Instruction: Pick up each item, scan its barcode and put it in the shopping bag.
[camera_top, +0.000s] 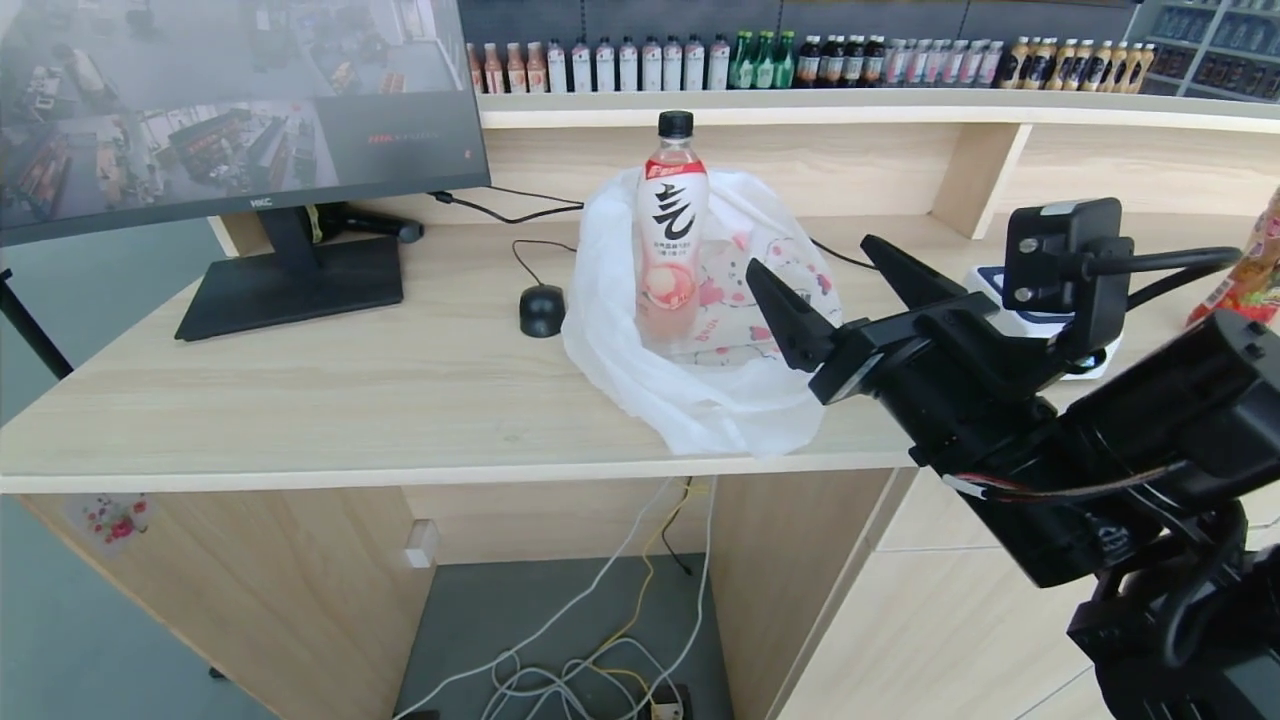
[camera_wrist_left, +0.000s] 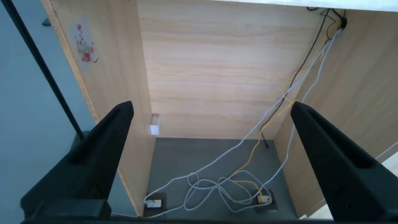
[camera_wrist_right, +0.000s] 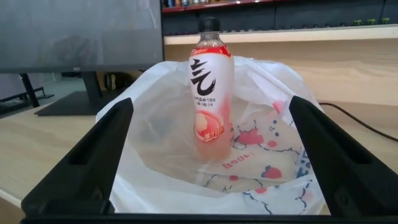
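While the left gripper (camera_wrist_left: 211, 107) hangs with its fingers spread wide, facing the cables (camera_wrist_left: 217, 183) under the wooden counter (camera_top: 300, 400), a monitor (camera_top: 230, 100) and a black mouse (camera_top: 541, 308) sit on top. The pink drink bottle (camera_top: 672, 240) stands upright inside the white shopping bag (camera_top: 610, 330). Just right of the bag, the right gripper (camera_top: 810, 253) has its jaws apart and empty, pointing at the bag.

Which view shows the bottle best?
Right wrist view: the bottle stands close and central, upright in the shopping bag, label facing the camera. Head view has it whole too, but farther off. Left wrist view looks at cables under the counter.
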